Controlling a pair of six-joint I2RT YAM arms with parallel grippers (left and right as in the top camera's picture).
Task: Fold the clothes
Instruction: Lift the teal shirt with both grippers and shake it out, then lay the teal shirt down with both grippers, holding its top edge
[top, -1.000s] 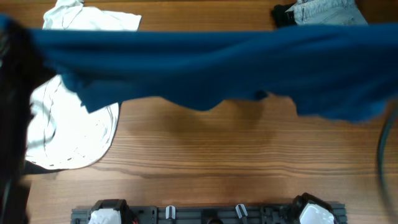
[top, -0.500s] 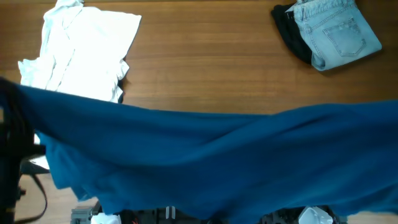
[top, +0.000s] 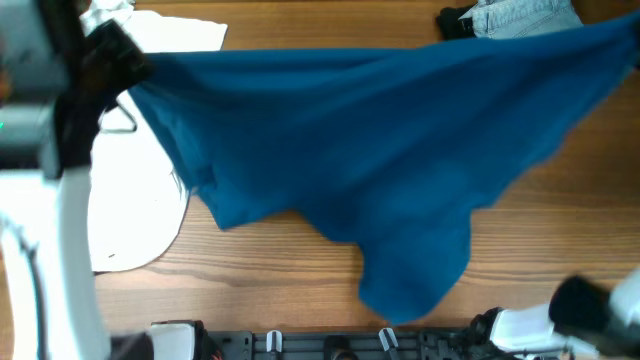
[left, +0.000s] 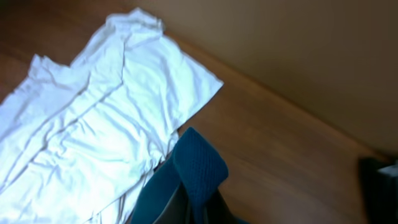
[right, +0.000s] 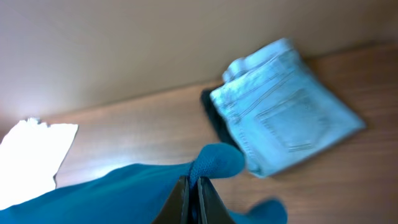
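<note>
The dark-blue T-shirt (top: 380, 150) hangs stretched in the air across the table, its lower part drooping toward the near edge. My left gripper (top: 140, 72) is shut on its left corner, and a blue tuft (left: 199, 163) pokes out past that gripper (left: 193, 202). My right gripper (right: 193, 178) is shut on the other corner (right: 214, 160), beyond the right edge of the overhead view. The white shirt (top: 140, 210) lies spread on the table at the left, partly under the blue one, and shows in the left wrist view (left: 93, 124).
Folded light-blue jeans (top: 520, 14) on a dark garment lie at the back right, and the right wrist view shows the jeans (right: 286, 106). My left arm (top: 60, 180) stands along the left side. Part of my right arm (top: 600, 305) is at the lower right. The arm bases (top: 340, 342) line the near edge.
The blue T-shirt swung down to the near edge half a second ago and now is back over the far half. Both arms have come further into the overhead view.
</note>
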